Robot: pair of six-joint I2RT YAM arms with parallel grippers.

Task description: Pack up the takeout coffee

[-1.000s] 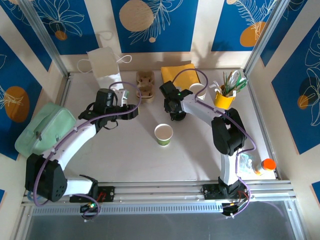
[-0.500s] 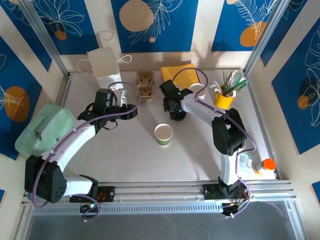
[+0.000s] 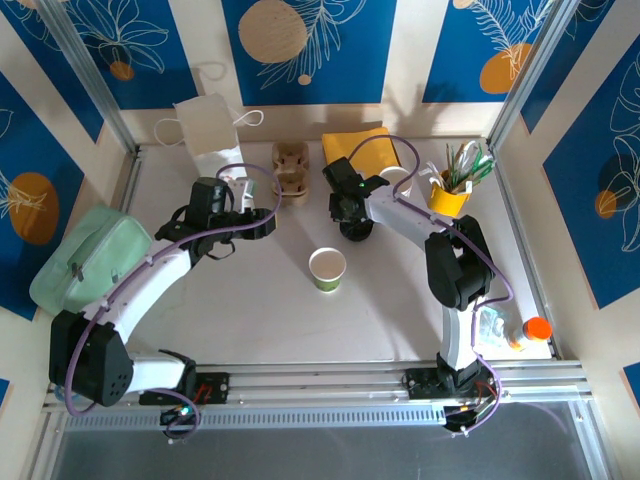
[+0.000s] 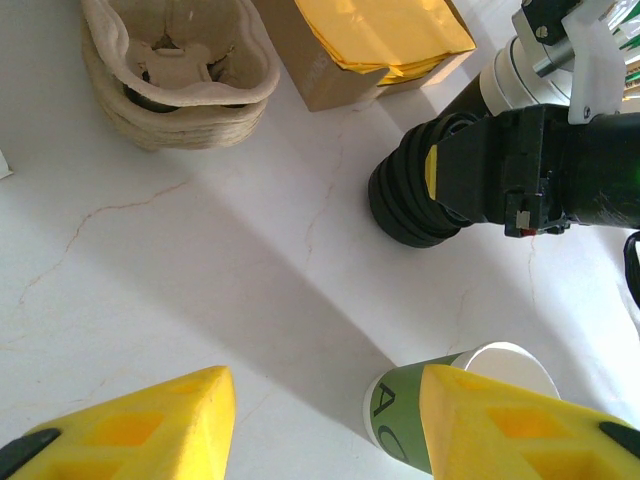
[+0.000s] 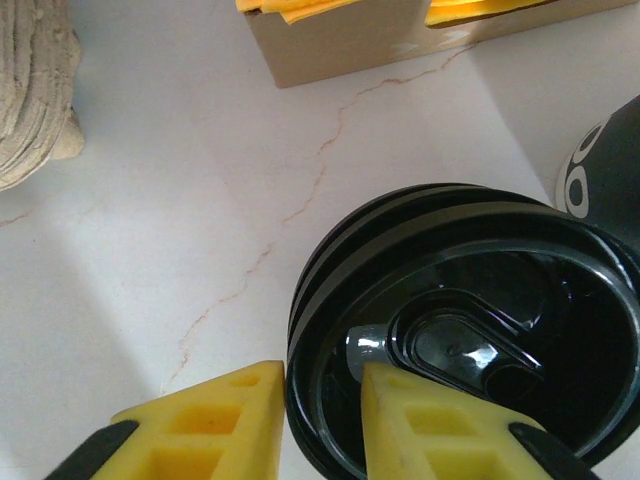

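Observation:
The takeout coffee cup [image 3: 327, 268], a small paper cup with green sides, stands upright and open-topped in the middle of the table; it also shows behind a fingertip [image 4: 430, 425]. A stack of black lids [image 3: 356, 230] stands behind it. My right gripper [image 3: 349, 213] is down on that stack. In the right wrist view it [image 5: 325, 405] straddles the rim of the top lid [image 5: 470, 340], one finger outside and one inside, not yet closed on it. My left gripper [image 3: 264, 225] hovers left of the cup, open [image 4: 325, 440], with bare table between its fingers.
A pulp cup carrier [image 3: 291, 167] and a box of yellow napkins [image 3: 360, 148] sit at the back. A white paper bag [image 3: 208, 125] stands back left, white cups [image 3: 395, 181] and a yellow utensil holder [image 3: 449, 197] back right. A green pouch [image 3: 85, 255] lies at the left edge.
The right gripper has shifted slightly to the right over the lid stack, its jaws working on the top lid's rim. The left arm and the cup have stayed still.

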